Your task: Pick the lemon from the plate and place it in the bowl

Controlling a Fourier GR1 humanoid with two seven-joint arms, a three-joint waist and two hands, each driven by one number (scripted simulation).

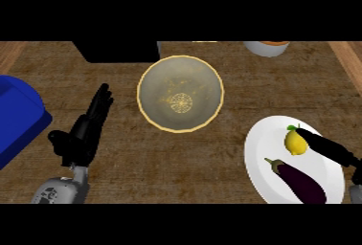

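Head view: the lemon [295, 142] is sitting on the white plate [263, 143] at the near right of the table [176, 167], right beside an eggplant [298, 181] on the same plate. The right hand [332, 147] pokes in from the right edge, fingers stretched straight and touching the lemon, not curled round it. The left hand [84, 129] rests open at the left, fingers up, holding nothing. The bowl [180, 93] sits farther back, mid-table, apart from the plate.

Brown mottled counter top [127, 177], paler wooden strips [350, 55] at both sides, perhaps a black appliance [117, 51] behind.
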